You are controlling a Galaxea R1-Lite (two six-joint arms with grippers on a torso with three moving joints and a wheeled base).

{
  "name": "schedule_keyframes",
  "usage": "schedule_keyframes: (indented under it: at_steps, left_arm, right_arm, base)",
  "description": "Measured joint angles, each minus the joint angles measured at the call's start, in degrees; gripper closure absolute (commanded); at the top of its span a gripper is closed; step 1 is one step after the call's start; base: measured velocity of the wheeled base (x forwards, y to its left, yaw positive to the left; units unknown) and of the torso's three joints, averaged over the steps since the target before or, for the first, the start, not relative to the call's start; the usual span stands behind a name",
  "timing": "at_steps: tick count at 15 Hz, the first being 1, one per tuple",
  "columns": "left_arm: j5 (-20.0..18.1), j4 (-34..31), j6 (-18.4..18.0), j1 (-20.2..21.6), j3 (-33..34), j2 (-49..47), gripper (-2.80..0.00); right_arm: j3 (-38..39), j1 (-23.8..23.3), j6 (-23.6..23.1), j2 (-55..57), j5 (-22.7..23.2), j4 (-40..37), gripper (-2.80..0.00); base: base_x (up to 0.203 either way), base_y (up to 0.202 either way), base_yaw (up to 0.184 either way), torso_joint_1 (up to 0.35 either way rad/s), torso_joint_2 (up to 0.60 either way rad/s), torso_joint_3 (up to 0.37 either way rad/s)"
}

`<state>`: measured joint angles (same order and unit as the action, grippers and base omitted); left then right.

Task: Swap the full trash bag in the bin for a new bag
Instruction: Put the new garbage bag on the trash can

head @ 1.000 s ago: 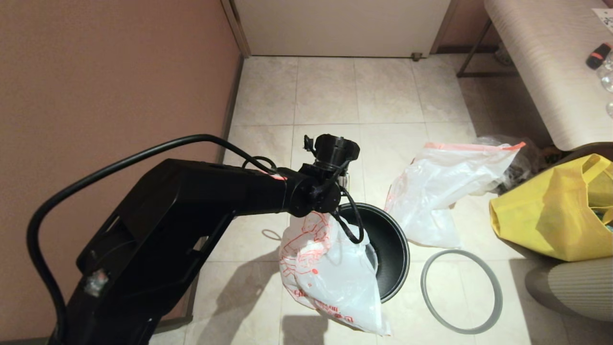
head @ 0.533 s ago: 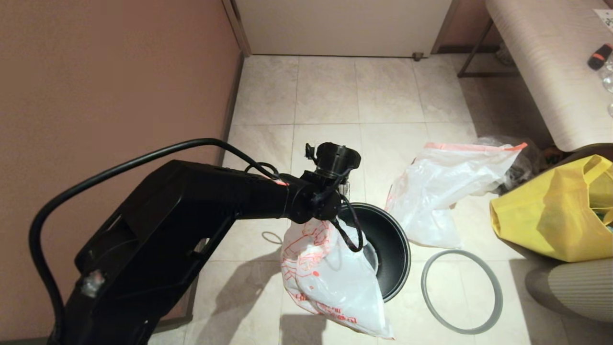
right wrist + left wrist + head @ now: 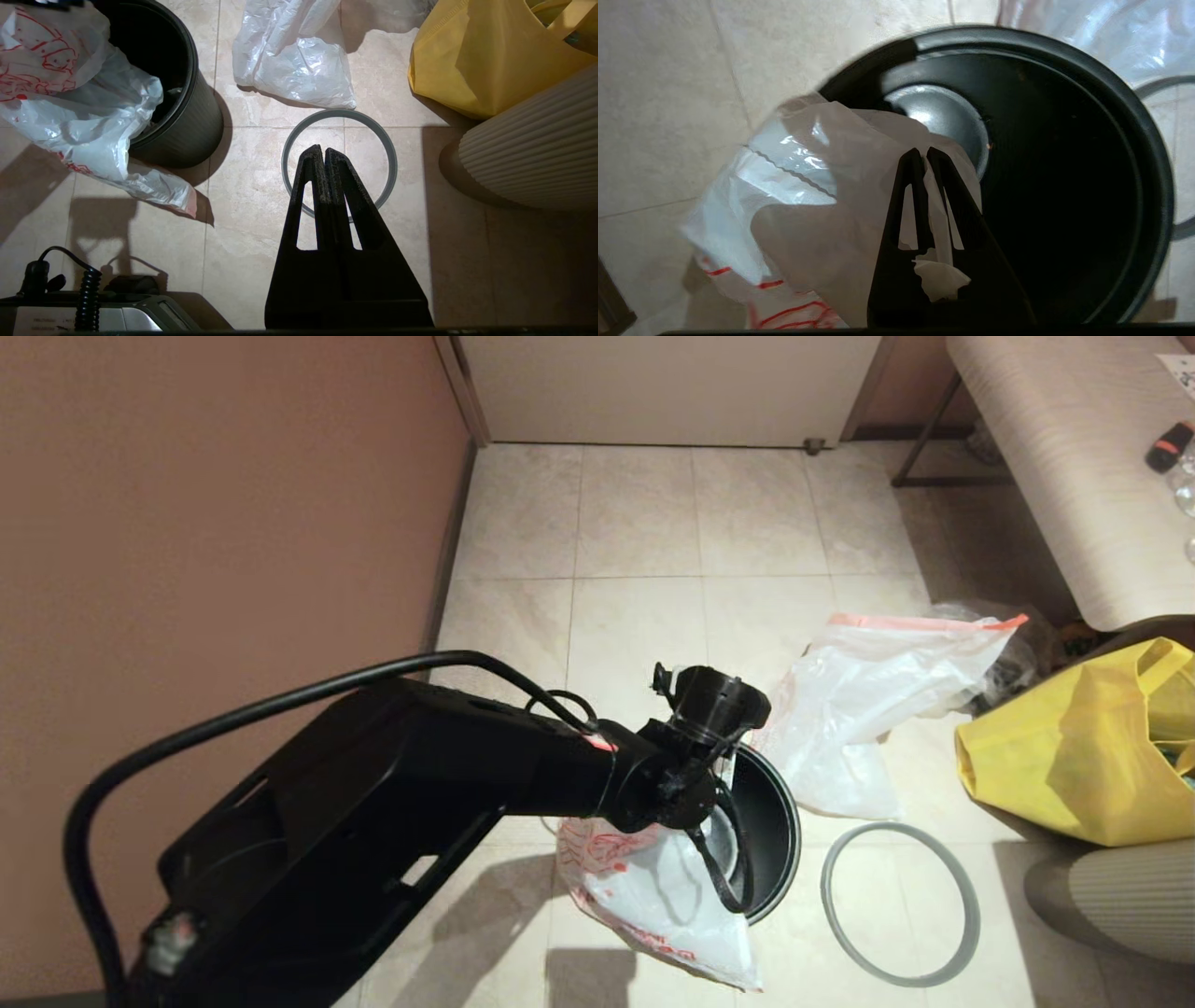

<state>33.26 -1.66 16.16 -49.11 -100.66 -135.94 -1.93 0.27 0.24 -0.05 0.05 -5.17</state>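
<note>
Two white bags, one black bin [image 3: 770,821], one grey ring [image 3: 899,903] and one yellow tote [image 3: 1074,756] are counted on the tiled floor. The new bag [image 3: 822,205] is pinched between the closed fingers of the left gripper [image 3: 923,151] and hangs from it over the bin's near edge. The full bag [image 3: 868,700] is seen beyond the bin, while the right gripper [image 3: 323,149] is held closed and empty above the ring.

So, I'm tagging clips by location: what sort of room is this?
Probably a home or hotel-room corner: tiled floor, door, a small bin with plastic bags, and a wood-grain table.
</note>
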Motion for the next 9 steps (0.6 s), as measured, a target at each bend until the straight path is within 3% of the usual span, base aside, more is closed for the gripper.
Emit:
schedule_keyframes:
  at_steps: [2,4,7,9]
  left_arm:
    - [-0.7,-2.3,-0.2,-0.9,-5.6,-4.7,0.00]
    - [-2.2,-3.5,-2.7,-0.4,-9.9,-10.3,0.00]
    - [-3.7,0.2,-9.2,0.5,-11.9,-18.0,0.00]
    - [-3.5,6.1,-16.3,3.8,-12.2,-23.1,0.00]
  right_arm:
    - [0.0,0.1,0.0,0.0,0.0,0.0,0.00]
    - [0.0,0.0,0.0,0.0,0.0,0.0,0.00]
    - [0.0,0.1,0.0,0.0,0.0,0.0,0.00]
    - [0.0,0.0,0.0,0.0,0.0,0.0,0.00]
  base:
    - [0.000,0.000,0.000,0.000,0.00,0.000]
    - [0.000,0.000,0.000,0.000,0.00,0.000]
    - [0.000,0.000,0.000,0.000,0.00,0.000]
    - [0.000,0.000,0.000,0.000,0.00,0.000]
